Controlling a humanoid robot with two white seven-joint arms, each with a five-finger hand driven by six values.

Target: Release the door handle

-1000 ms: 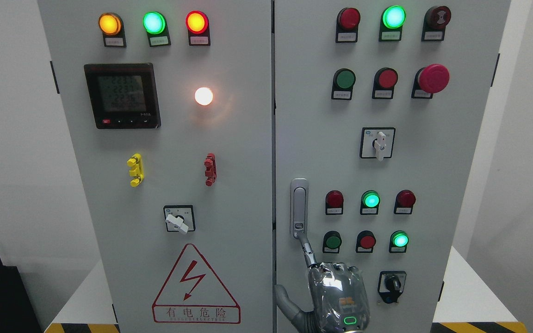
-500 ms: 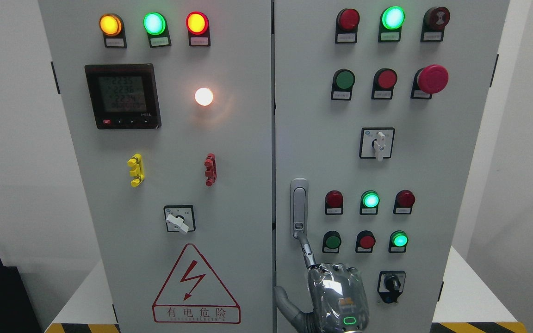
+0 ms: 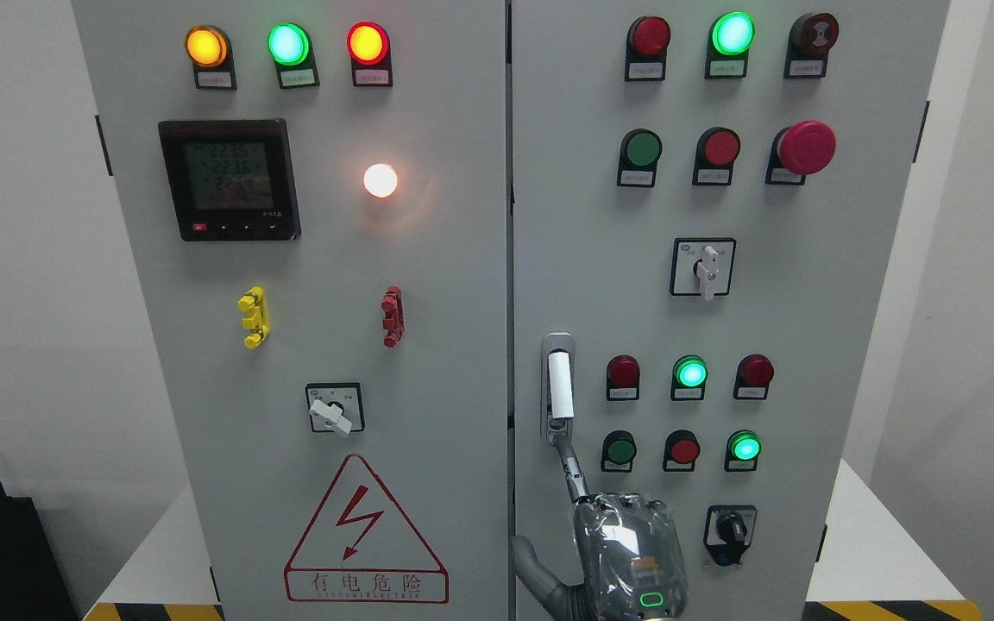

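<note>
I was driving the robot from far away, and I looked through its head camera. The door handle [image 3: 558, 388] sat on the left edge of the right door [image 3: 816, 285] of the big grey cabinet, just beside the gap between the two doors. It stood straight up and down, and its long middle bar looked bright white.

My right hand [image 3: 626, 552] came up from the bottom of the picture, under the handle. It was not holding anything. One of the fingers [image 3: 573, 470] was stretched out and pointed up, and its tip touched the bottom end of the handle, where the little round lock part is. I think it was put there to press that part so the bar could pop out. The thumb [image 3: 531, 565] stuck out to the left, away from the door. The other fingers were hidden under the shiny cover on the hand, so I could not tell how they were bent.

I could not see the left hand at all.

To let go, I thought the finger only had to pull back and down, away from the door. I would have to go slowly, because a black knob switch [image 3: 730, 528] and some round buttons [image 3: 684, 448] were near the hand, and a bump could turn one on.
</note>
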